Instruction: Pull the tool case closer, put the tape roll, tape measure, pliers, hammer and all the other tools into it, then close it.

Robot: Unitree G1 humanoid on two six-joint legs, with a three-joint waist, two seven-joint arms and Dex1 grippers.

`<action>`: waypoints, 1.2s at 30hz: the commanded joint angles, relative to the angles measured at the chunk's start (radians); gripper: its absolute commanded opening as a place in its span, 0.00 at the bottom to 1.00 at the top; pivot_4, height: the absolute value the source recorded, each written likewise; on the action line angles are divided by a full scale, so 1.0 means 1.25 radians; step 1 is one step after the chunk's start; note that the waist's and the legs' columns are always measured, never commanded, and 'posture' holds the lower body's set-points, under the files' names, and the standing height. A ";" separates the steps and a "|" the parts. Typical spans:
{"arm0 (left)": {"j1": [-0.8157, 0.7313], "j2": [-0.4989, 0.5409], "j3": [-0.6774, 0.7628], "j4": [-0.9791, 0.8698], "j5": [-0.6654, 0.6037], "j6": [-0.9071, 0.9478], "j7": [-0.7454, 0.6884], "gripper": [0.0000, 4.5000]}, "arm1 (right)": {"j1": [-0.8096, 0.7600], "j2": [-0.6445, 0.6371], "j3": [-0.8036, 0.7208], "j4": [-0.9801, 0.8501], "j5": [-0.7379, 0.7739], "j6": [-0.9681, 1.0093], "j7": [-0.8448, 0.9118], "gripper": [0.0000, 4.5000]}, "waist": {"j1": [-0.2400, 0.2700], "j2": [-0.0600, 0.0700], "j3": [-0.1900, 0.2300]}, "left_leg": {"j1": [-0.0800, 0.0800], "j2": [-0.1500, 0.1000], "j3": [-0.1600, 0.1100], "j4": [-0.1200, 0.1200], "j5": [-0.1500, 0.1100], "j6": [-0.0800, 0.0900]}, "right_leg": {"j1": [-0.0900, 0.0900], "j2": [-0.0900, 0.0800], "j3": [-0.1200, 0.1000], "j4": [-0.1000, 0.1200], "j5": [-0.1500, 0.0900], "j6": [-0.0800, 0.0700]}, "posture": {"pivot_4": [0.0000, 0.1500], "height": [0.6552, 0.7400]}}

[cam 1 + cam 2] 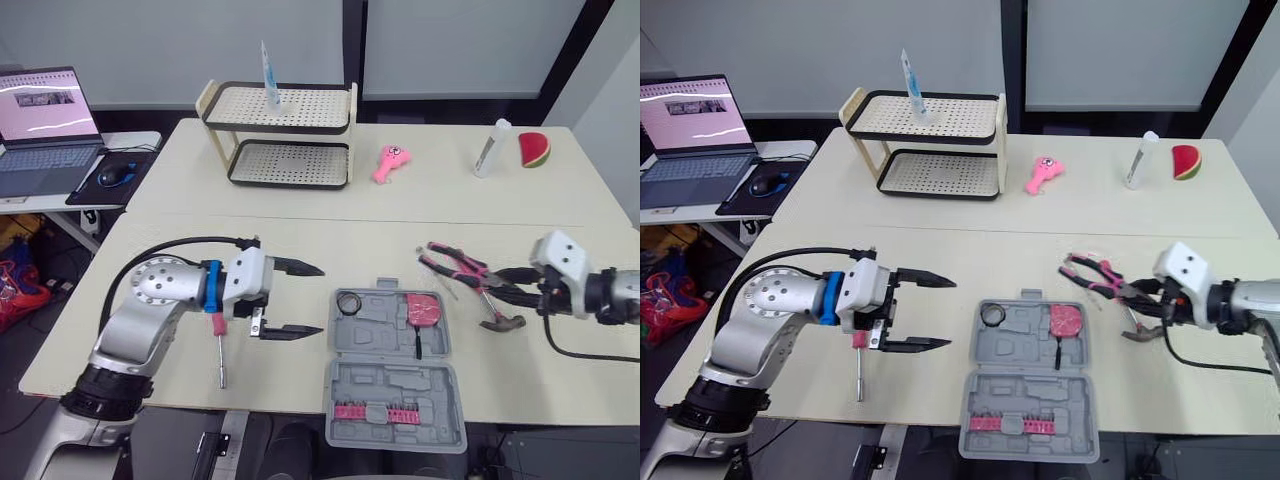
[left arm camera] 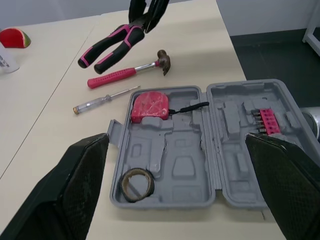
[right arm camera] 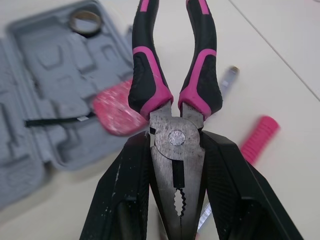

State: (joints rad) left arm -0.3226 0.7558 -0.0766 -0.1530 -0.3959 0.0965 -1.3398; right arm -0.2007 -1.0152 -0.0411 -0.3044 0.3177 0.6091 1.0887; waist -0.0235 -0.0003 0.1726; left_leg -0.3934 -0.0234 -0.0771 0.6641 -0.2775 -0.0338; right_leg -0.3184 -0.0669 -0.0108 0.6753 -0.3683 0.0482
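Note:
The grey tool case (image 1: 372,385) lies open near the front edge of the table. Inside it are the tape roll (image 1: 349,303) and the pink tape measure (image 1: 424,310). My right gripper (image 1: 515,286) is shut on the jaws of the pink-handled pliers (image 1: 455,265), holding them well above the table, right of the case. The hammer (image 2: 127,72) lies under them, beside a thin tester screwdriver (image 2: 102,99). My left gripper (image 1: 300,298) hangs open left of the case, holding nothing. A pink-handled screwdriver (image 1: 219,350) lies below that arm.
A two-tier rack (image 1: 285,130) stands at the back, with a pink toy (image 1: 388,163), a white bottle (image 1: 492,148) and a watermelon slice (image 1: 534,150) to its right. A laptop (image 1: 40,130) and mouse (image 1: 115,175) sit on a side table to the left.

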 commanded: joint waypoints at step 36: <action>0.090 0.081 0.036 -0.014 0.019 -0.063 -0.024 1.00 | -0.294 0.100 0.524 -0.153 -0.273 0.156 -0.047 0.28 | -0.005 -0.001 0.001 | -0.006 0.000 0.001 0.000 0.000 0.000 | -0.011 0.000 0.000 0.005 0.000 0.000 | 1.00 1.00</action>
State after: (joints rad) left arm -0.2075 0.8410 -0.0433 -0.1483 -0.3679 0.0184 -1.3662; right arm -0.5509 -0.8932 0.6169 -0.4734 -0.0085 0.8171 1.0234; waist -0.0294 -0.0014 0.1732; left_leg -0.4006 -0.0237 -0.0757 0.6641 -0.2772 -0.0339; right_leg -0.3326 -0.0664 -0.0103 0.6820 -0.3683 0.0481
